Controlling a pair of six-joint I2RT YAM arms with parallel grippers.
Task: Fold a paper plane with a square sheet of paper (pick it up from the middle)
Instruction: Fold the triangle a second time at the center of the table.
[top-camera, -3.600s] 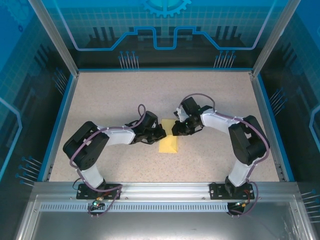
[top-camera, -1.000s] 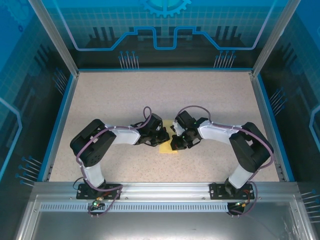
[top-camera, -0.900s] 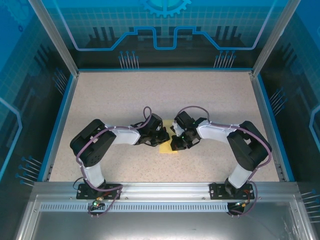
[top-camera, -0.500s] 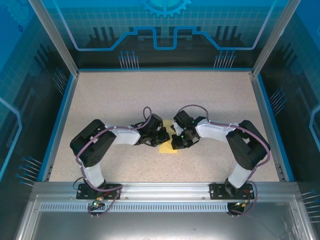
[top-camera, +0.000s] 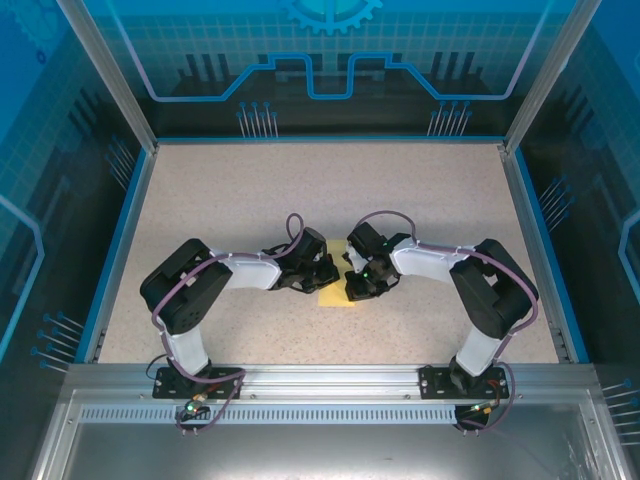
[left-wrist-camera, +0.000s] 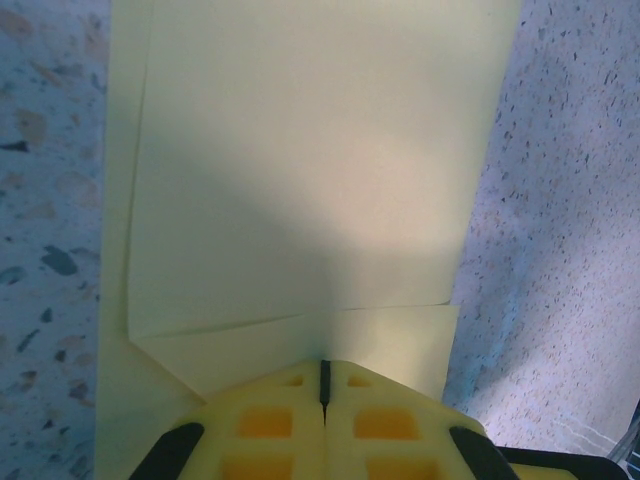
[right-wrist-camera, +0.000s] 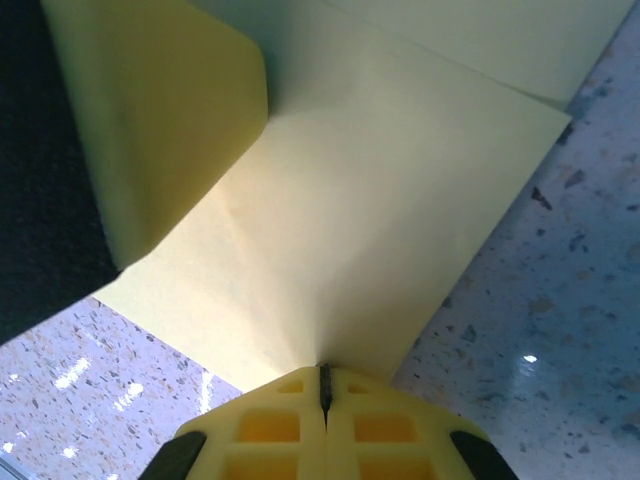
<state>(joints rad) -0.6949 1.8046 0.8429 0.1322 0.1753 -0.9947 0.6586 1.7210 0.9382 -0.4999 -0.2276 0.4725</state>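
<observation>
The pale yellow sheet of paper (top-camera: 337, 298) lies folded into layers on the speckled table, mostly hidden under the two gripper heads. In the left wrist view the paper (left-wrist-camera: 310, 180) shows a folded flap edge just ahead of my left gripper (left-wrist-camera: 322, 372), which is shut with its tips pinching the sheet. My right gripper (right-wrist-camera: 323, 378) is shut on the paper (right-wrist-camera: 350, 230), and creases fan out from its tips. The left gripper's yellow finger (right-wrist-camera: 170, 110) rests on the sheet at the upper left. From above, the left gripper (top-camera: 328, 282) and right gripper (top-camera: 350, 290) nearly touch.
The speckled tabletop (top-camera: 330, 190) stretches open behind the arms, bounded by a blue rim (top-camera: 125, 230) and slanted metal frame posts (top-camera: 105, 70). Both elbows (top-camera: 180, 285) (top-camera: 495, 285) stick outward near the side rims.
Since the oldest frame both grippers have come nearer and closer together, and much less paper shows. Over the last second the right gripper has edged slightly right.
</observation>
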